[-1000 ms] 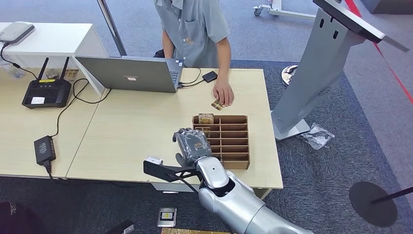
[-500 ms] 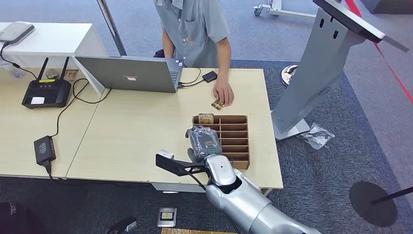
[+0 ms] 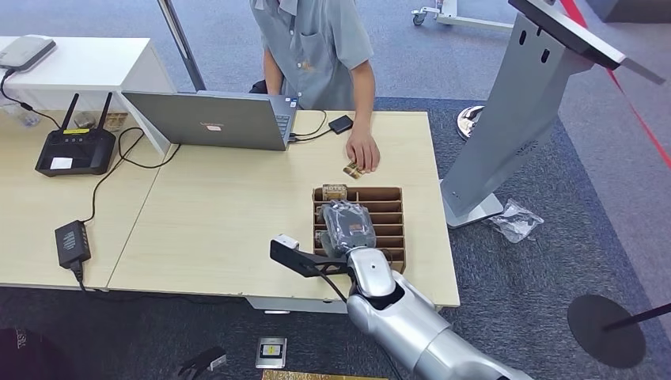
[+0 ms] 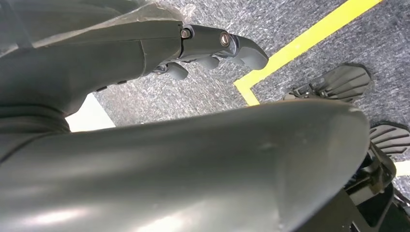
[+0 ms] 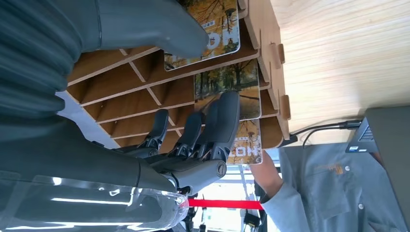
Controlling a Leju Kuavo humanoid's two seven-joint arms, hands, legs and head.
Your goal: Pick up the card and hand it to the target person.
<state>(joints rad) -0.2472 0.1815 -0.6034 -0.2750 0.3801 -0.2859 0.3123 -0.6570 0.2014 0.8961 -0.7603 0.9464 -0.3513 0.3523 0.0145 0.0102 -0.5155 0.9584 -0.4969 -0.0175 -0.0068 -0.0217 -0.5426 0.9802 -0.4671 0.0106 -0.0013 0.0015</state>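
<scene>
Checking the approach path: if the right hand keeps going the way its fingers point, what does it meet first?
Probably the card in the wooden rack; the right hand is right over it, though depth is unclear.

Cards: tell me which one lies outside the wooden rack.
The card flat on the table under the person's hand; the other cards stand in the wooden rack's slots.
</scene>
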